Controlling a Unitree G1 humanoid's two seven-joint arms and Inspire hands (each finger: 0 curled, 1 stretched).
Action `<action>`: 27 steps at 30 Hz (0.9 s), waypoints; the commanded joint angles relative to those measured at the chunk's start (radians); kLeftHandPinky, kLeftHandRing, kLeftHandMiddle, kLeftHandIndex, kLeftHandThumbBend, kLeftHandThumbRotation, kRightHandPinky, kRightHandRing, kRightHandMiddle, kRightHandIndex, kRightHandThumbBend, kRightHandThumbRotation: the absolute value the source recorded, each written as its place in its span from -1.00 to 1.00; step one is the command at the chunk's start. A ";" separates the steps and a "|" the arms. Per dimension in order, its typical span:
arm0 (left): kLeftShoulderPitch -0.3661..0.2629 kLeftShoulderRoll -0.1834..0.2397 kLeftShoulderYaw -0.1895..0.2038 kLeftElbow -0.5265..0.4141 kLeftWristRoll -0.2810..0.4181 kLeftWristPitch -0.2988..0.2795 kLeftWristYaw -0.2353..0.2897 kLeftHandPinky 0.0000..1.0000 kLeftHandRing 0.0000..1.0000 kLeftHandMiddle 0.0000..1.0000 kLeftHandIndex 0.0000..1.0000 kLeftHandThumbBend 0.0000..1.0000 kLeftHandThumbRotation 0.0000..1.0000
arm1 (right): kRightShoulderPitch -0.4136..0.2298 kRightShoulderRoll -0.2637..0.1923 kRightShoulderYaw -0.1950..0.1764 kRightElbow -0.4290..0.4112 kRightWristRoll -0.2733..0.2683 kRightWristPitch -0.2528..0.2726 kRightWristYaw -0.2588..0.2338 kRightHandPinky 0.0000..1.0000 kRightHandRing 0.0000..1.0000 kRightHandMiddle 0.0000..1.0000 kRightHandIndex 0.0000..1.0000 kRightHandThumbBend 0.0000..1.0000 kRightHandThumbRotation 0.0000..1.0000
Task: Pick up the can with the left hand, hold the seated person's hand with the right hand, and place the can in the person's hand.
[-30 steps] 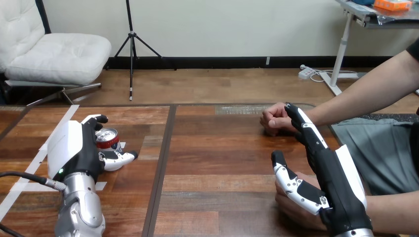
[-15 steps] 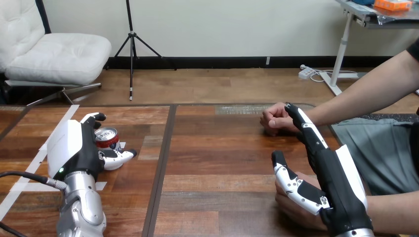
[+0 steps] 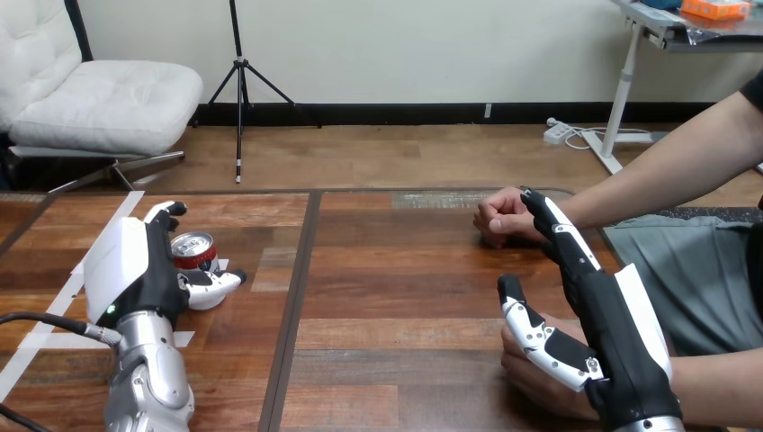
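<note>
By my reading the task is in its first step and nothing has been handed over yet. The can stands upright on the left part of the table, well apart from the person. The left hand is partly open about it: the fingers stand beyond its far side and the thumb crosses its near side, so the can sits between them but is not grasped. Its base shows below the thumb, on the wood; it is not yet lifted. On the other side the right hand reaches forward with fingers straight and thumb spread to the side, holding nothing. It lies over the person's nearer hand, which rests at the view's lower right, partly under the robot's palm and thumb. Nothing is curled round that hand, so the hold the task asks for is not made. The straight fingertips end just beside the person's farther hand, a closed fist on the table, touching or nearly — I cannot tell which. Left to do, as I judge it: raise the can, close the right hand on one of the person's hands, carry the can across the table and set it in an open palm
</note>
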 commanded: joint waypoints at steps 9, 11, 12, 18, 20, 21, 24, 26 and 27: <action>-0.069 0.004 -0.005 -0.032 0.024 0.020 0.036 0.26 0.53 0.63 0.61 0.48 -0.79 | -0.035 -0.012 -0.013 -0.043 0.014 -0.018 0.011 0.95 0.95 0.94 0.89 -0.73 -0.88; -0.062 0.000 -0.004 -0.049 0.027 0.033 0.037 0.26 0.52 0.62 0.60 0.49 -0.78 | -0.035 -0.011 -0.014 -0.043 0.013 -0.019 0.011 0.95 0.96 0.94 0.89 -0.73 -0.88; -0.058 -0.002 -0.004 -0.058 0.029 0.041 0.037 0.25 0.51 0.61 0.59 0.49 -0.78 | -0.034 -0.011 -0.014 -0.044 0.013 -0.018 0.011 0.95 0.96 0.94 0.89 -0.73 -0.89; -0.030 -0.010 -0.006 -0.119 0.037 0.087 0.031 0.23 0.47 0.58 0.55 0.52 -0.75 | -0.033 -0.009 -0.016 -0.046 0.012 -0.013 0.011 0.94 0.95 0.94 0.89 -0.73 -0.89; -0.021 -0.013 -0.008 -0.139 0.040 0.104 0.028 0.22 0.47 0.57 0.54 0.52 -0.74 | -0.032 -0.007 -0.016 -0.047 0.014 -0.009 0.013 0.94 0.95 0.94 0.89 -0.73 -0.90; -0.017 -0.015 -0.008 -0.148 0.041 0.113 0.027 0.22 0.46 0.56 0.54 0.52 -0.74 | -0.032 -0.007 -0.016 -0.048 0.015 -0.006 0.014 0.94 0.95 0.94 0.89 -0.73 -0.90; -0.004 -0.021 -0.010 -0.178 0.043 0.135 0.024 0.21 0.45 0.55 0.52 0.53 -0.74 | -0.031 -0.007 -0.017 -0.050 0.018 0.001 0.018 0.94 0.96 0.95 0.89 -0.73 -0.89; 0.005 -0.023 -0.011 -0.198 0.044 0.147 0.022 0.20 0.45 0.55 0.51 0.54 -0.74 | -0.031 -0.007 -0.017 -0.050 0.019 0.003 0.019 0.96 0.97 0.96 0.90 -0.73 -0.88; 0.009 -0.024 -0.012 -0.207 0.045 0.151 0.022 0.19 0.44 0.54 0.51 0.54 -0.74 | -0.032 -0.007 -0.017 -0.050 0.018 0.002 0.019 0.97 0.97 0.96 0.90 -0.73 -0.88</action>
